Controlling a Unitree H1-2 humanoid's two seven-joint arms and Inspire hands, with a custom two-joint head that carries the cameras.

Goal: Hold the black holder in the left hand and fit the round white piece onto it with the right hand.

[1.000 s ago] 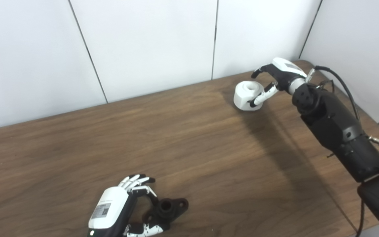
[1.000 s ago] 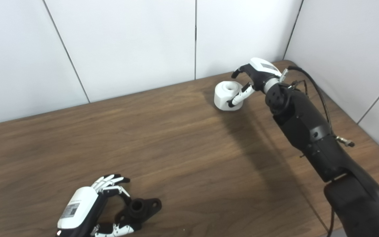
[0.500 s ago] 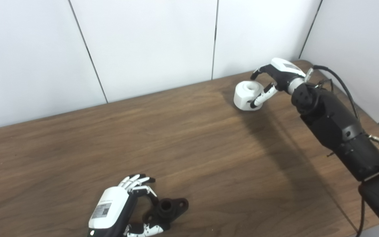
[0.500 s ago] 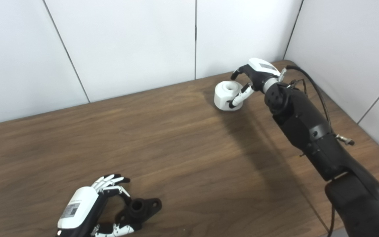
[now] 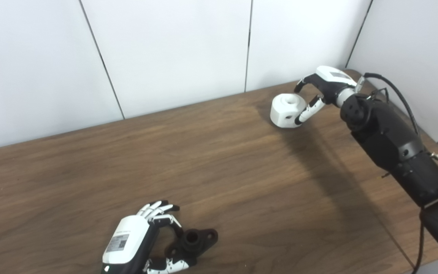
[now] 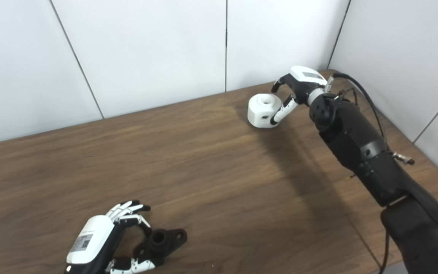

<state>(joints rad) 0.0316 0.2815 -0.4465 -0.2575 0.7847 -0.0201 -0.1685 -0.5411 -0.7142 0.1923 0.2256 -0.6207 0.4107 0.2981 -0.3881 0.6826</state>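
Observation:
The black holder lies flat on the wooden table near the front edge, its round socket facing up. My left hand is cupped against its left end, one finger curled over the top and the thumb below; the holder rests on the table and the fingers stay apart. The round white piece sits at the far right near the wall. My right hand is open just right of it, fingers arched above its rim and the thumb beside its right face.
White wall panels close the table's far side and the right corner. The right forearm with a loose cable runs along the table's right side. The table's front-right edge is close to that arm.
My right hand has drawn back slightly to the right, so its thumb overlaps the white piece less. The white piece, the left hand and the holder have not moved.

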